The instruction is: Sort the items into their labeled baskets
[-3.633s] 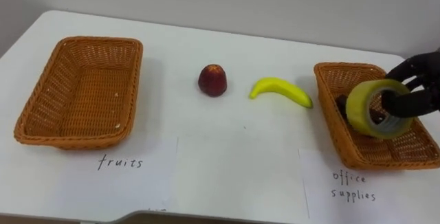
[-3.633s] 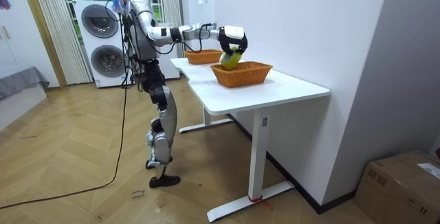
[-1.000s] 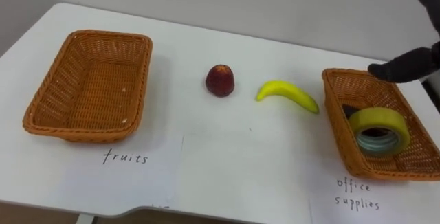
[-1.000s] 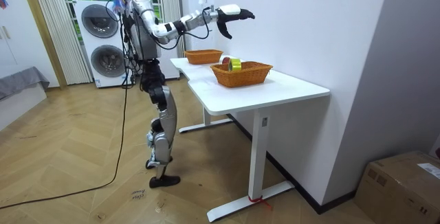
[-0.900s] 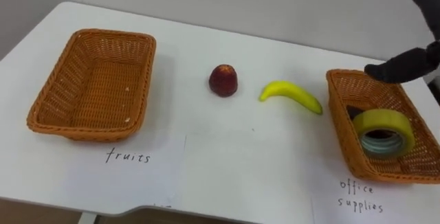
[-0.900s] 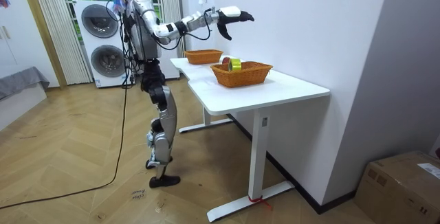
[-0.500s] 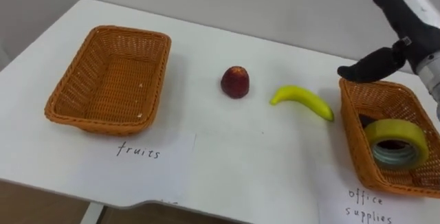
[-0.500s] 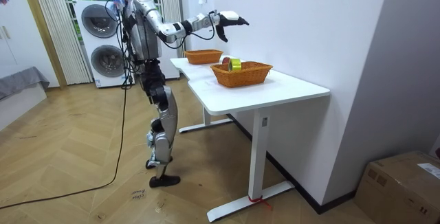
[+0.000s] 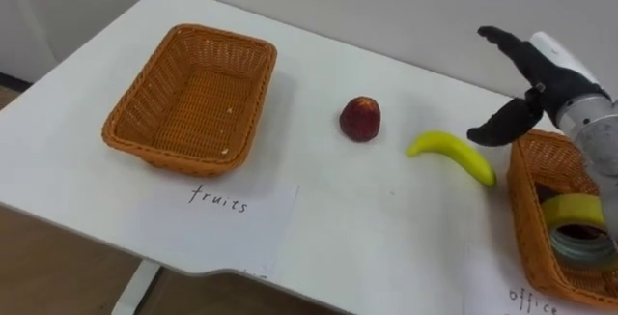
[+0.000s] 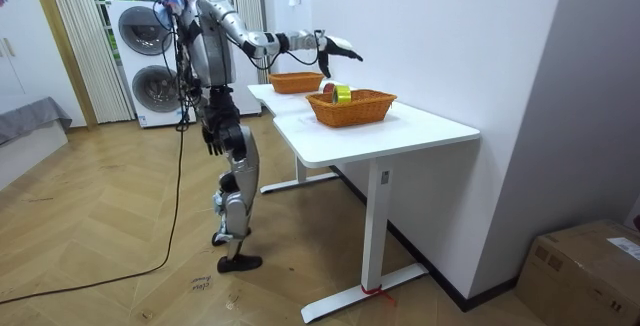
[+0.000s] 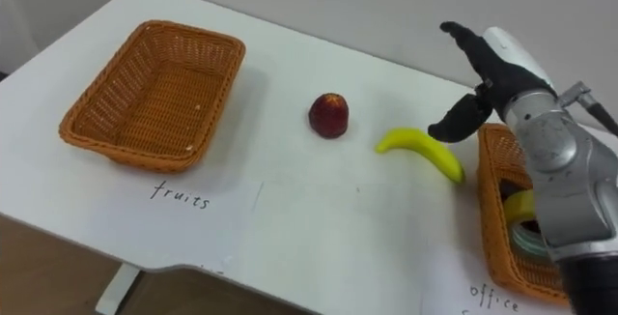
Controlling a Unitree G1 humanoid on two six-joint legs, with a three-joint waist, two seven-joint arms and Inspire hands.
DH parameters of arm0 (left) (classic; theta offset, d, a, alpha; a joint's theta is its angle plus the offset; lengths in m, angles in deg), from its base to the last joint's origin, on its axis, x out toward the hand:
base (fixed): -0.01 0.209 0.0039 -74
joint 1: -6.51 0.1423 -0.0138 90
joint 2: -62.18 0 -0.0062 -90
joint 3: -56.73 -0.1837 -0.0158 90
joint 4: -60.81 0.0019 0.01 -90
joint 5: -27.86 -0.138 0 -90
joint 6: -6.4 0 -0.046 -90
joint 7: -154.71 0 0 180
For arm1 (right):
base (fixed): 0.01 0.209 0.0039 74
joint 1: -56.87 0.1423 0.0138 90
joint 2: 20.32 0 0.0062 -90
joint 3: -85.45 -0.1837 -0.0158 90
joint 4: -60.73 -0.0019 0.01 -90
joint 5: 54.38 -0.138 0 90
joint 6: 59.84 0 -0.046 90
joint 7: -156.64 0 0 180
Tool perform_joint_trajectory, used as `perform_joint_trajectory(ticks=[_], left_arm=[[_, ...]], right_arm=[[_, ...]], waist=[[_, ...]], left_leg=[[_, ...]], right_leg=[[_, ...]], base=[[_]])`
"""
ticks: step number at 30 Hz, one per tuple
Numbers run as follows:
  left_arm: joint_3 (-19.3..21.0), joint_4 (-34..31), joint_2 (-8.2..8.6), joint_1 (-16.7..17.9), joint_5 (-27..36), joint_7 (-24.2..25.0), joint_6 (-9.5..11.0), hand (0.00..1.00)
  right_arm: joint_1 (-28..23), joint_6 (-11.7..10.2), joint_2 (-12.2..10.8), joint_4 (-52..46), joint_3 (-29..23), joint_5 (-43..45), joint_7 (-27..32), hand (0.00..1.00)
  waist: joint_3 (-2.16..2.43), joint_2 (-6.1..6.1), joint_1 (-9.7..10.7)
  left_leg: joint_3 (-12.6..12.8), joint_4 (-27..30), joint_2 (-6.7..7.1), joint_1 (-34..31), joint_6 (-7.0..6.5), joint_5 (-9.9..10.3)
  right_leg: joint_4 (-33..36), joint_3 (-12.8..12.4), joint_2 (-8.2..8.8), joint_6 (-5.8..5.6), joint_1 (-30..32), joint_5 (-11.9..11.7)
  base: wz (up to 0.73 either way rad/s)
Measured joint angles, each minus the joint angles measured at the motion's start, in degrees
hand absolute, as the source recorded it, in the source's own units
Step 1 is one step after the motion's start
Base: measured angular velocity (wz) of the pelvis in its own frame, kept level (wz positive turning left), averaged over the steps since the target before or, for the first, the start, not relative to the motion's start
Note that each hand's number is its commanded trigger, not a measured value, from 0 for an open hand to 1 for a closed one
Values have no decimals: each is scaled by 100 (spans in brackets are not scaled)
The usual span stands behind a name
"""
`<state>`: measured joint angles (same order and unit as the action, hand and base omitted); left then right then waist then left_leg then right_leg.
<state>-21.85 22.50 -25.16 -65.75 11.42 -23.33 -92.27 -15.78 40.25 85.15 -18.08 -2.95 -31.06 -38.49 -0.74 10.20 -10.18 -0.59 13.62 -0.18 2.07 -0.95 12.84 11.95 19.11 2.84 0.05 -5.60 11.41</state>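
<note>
A red apple (image 9: 360, 119) and a yellow banana (image 9: 452, 154) lie on the white table (image 9: 386, 238) between two wicker baskets. The left basket (image 9: 170, 155) holds nothing. The right basket (image 9: 522, 220) holds a yellow tape roll (image 9: 572, 211) and a dark item. My right hand (image 9: 529, 83) hovers open, fingers spread, just above and right of the banana's far end, beside the right basket's far left corner. It holds nothing. In the room view my left hand (image 10: 211, 137) hangs by my hip.
A paper sheet with a handwritten label (image 9: 222, 209) lies in front of the left basket, and another (image 9: 526, 300) lies before the right one. The table's front edge runs close below them. A wall stands behind the table. A washer stack (image 10: 150, 56) stands behind me.
The tape roll went from my right hand into the right basket. The hand then rose, opened, and has come down leftward near the banana. The camera has swung left.
</note>
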Motion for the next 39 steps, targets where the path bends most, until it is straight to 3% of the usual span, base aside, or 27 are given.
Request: perform_joint_trajectory(ticks=[6,30,39], left_arm=[[-101,-2,-155,-46,3,103,-1,0],[-93,-235,-206,-68,5,477,32,0],[-111,-246,-273,-75,3,490,32,0]], right_arm=[[162,-4,1,594,193,-62,16,0],[161,-4,3,941,673,-2,-2,0],[166,-1,3,1316,876,-3,-8,0]], waist=[[5,18,-116],[41,56,-301],[23,44,-384]], left_leg=[[-132,102,15,-162,2,9],[-123,210,7,-456,5,8],[-126,232,7,-517,4,10]], right_leg=[[-29,147,4,-1,19,-2],[-16,157,-3,8,250,-8],[-8,181,1,11,281,-14]], base=[[12],[0],[1]])
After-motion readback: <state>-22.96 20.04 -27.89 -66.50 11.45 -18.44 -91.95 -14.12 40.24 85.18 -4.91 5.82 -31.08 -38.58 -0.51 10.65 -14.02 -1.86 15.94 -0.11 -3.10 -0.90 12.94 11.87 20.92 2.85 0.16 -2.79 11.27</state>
